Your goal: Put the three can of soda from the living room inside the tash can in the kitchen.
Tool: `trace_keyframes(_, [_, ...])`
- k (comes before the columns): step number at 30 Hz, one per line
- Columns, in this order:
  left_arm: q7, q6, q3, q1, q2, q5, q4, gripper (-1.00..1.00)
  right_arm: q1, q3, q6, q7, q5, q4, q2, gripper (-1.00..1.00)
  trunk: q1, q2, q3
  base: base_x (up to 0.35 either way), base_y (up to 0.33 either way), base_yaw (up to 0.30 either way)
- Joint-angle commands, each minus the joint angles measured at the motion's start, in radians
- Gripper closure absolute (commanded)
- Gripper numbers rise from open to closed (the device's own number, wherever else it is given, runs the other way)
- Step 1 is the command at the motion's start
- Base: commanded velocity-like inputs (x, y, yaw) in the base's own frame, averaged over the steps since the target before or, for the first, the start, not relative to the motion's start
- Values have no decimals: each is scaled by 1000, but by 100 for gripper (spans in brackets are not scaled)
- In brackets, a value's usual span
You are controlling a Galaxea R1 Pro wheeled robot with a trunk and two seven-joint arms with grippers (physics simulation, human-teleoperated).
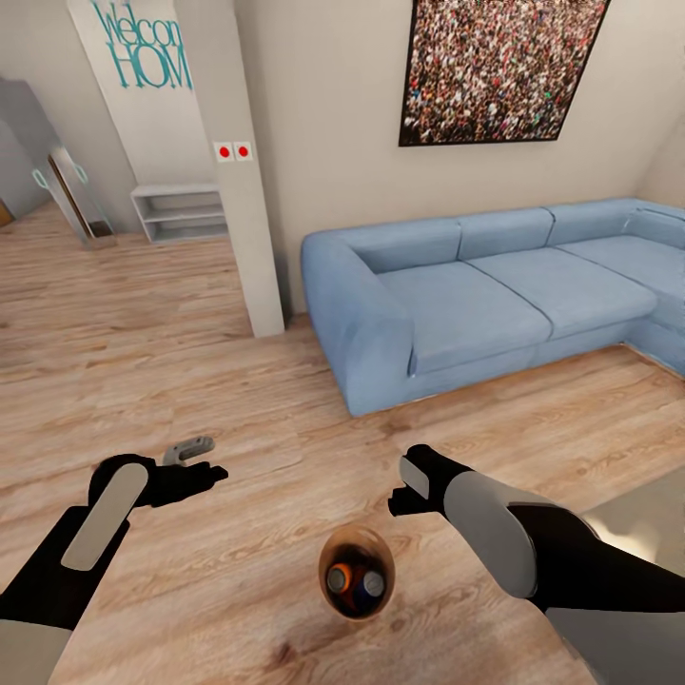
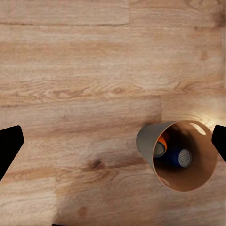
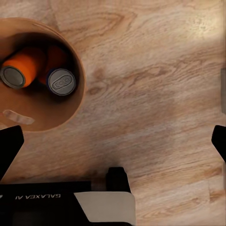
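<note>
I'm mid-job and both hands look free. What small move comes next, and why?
Probably lower the right gripper toward the trash can's rim: it stands on the living-room floor between the arms, soda cans already inside, both grippers open and empty, so carrying remains.

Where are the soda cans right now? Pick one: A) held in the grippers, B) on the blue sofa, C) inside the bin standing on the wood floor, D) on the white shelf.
C: the cans lie inside the bin, which stands on the floor between the two arms.
</note>
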Motion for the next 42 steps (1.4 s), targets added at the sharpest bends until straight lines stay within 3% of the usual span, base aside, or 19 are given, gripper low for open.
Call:
trace_keyframes(1, [0, 0, 0, 0, 0, 0, 0, -100, 0, 0, 0, 0, 0, 0, 0, -100, -4, 7, 4, 0, 0, -11])
trace_keyframes(42, [3, -1, -2, 0, -3, 0, 2, -100, 5, -1, 0, 0, -1, 1, 0, -100, -161, 294, 174, 0, 0, -1])
